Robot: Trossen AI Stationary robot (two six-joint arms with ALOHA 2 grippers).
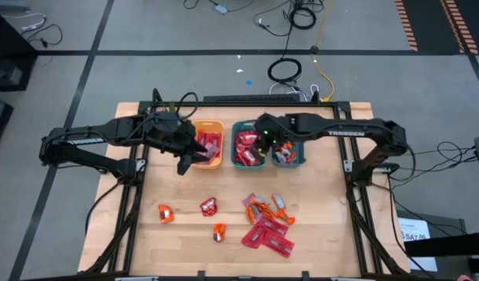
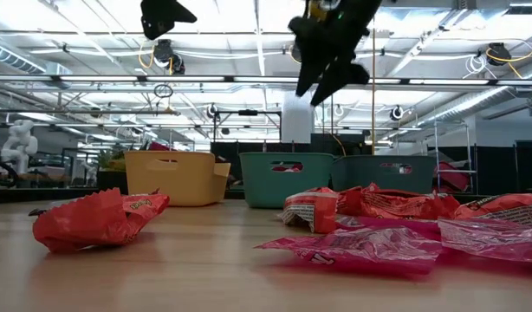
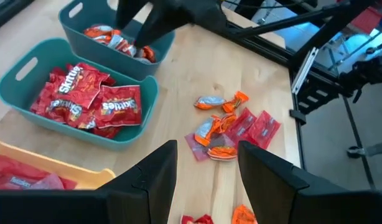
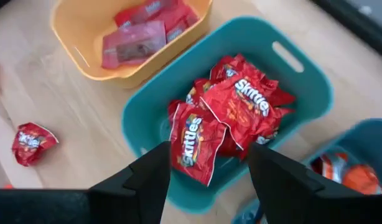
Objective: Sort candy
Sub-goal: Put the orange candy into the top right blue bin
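Red squarish candy packets (image 4: 241, 106) fill the middle teal bin (image 4: 306, 78). Flat pinkish-red packets (image 4: 138, 37) lie in the yellow bin (image 1: 212, 125). Small orange wrapped pieces (image 3: 119, 42) lie in the right teal bin (image 1: 296, 160). Loose candy (image 1: 264, 222) lies on the near part of the table, with single pieces at the left (image 1: 165, 212). My right gripper (image 4: 208, 149) hangs open above the middle teal bin, holding nothing. My left gripper (image 3: 206, 149) hovers open at the yellow bin's near edge (image 1: 185, 162), also holding nothing.
The three bins stand side by side along the table's far part. Bare wood (image 1: 185, 187) lies between the bins and the loose candy. A black frame (image 1: 356, 195) runs along the table's sides. Cables lie on the floor beyond the far edge.
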